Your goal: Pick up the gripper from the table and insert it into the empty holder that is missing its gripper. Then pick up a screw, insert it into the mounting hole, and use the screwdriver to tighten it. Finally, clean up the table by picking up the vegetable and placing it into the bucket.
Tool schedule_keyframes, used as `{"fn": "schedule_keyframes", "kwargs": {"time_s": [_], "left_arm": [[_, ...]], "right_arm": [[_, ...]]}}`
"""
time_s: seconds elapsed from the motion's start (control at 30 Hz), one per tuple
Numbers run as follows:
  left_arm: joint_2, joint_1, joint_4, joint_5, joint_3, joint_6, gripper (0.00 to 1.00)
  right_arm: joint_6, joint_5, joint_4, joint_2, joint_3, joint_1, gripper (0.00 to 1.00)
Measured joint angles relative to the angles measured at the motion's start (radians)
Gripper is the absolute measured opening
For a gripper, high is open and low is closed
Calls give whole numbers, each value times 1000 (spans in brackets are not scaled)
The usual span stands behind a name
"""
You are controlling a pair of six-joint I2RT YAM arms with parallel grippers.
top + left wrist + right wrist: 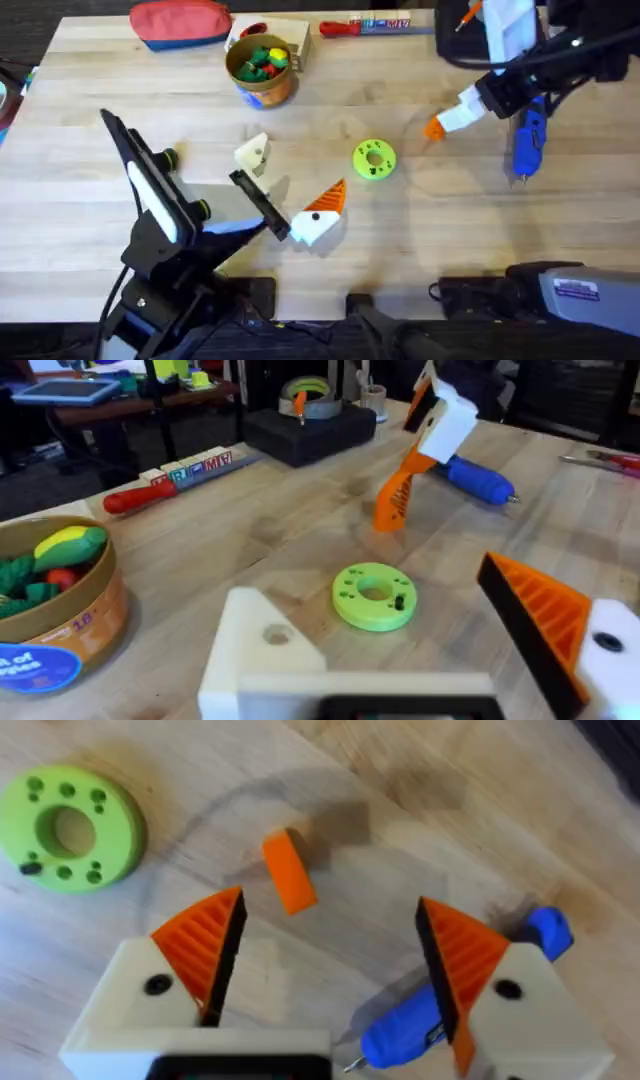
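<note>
The right gripper point(330, 902), spread wide above the loose orange wedge point(290, 870) lying toward the tabletop's point(500, 780) right edge between green disc point(68, 828) and screwdriver point(410, 1030), should centre, descend, then pinch it squarely.

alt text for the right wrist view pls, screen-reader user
The right gripper hangs open above the wooden table, its orange-padded white fingers on either side of a small loose orange wedge lying just ahead of them. A green disc with a centre hole lies to one side, and a blue screwdriver lies under the other finger.
</note>
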Motion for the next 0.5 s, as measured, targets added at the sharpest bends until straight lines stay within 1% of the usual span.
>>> {"fn": "schedule_keyframes", "kwargs": {"time_s": [0.17,0.23,0.37,0.43,0.47,0.5], "left_arm": [[0,0,0,0,0,0,934],[0,0,0,0,0,0,934],[0,0,0,0,0,0,933],[0,0,0,0,0,0,933],[0,0,0,0,0,0,933],[0,0,0,0,0,0,933]], "right_arm": [[-106,4,9,65,0,9,983],[-134,3,9,93,0,17,958],[-178,0,11,135,0,45,854],[-189,-2,12,149,0,56,785],[-196,-5,12,156,0,61,727],[-199,-5,12,159,0,63,691]]}}
